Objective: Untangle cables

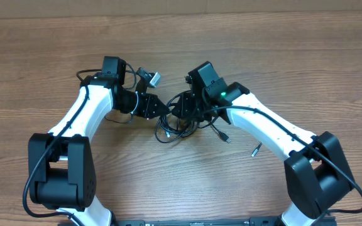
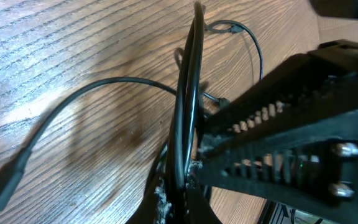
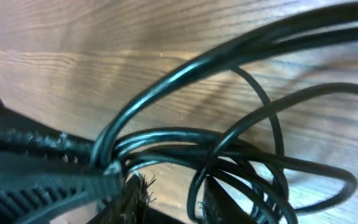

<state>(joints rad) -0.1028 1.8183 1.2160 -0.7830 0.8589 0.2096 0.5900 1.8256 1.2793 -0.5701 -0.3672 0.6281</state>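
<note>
Black cables (image 1: 180,124) lie bunched at the middle of the table (image 1: 263,56), one plug (image 1: 226,139) trailing toward 4 o'clock. At 10 o'clock of the bunch, the left gripper (image 1: 163,108) is clamped tight on a strand. At 12 o'clock, the right gripper (image 1: 182,108) straddles several strands; I cannot tell whether it grips them.

Two arms (image 1: 90,113) (image 1: 263,122), one cable tangle (image 1: 180,127)

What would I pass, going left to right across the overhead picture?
Left arm's base → left fingers → cables → small plug lying apart → right arm's base.
</note>
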